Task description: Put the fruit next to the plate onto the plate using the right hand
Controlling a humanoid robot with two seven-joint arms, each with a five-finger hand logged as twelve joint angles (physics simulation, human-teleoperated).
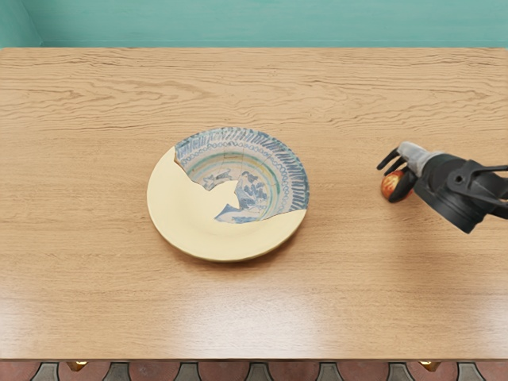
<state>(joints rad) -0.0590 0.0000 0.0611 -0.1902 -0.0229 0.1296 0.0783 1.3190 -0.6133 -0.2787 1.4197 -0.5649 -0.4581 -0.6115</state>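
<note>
Fruit (389, 185) sits on the counter (357, 302) well right of the plate (186, 226), with the right hand (403, 171) curled around it. A loose grip could let it slip and roll toward the counter's near edge. Bare wood between them leaves an open path leftward to the plate.

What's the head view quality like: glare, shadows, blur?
Head view: sharp throughout, no blur; soft, even light; a pale sheen band on the table near its front edge; a faint shadow beside the plate at its lower right rim; the right robot hand wraps the fruit, hiding most of it.
</note>
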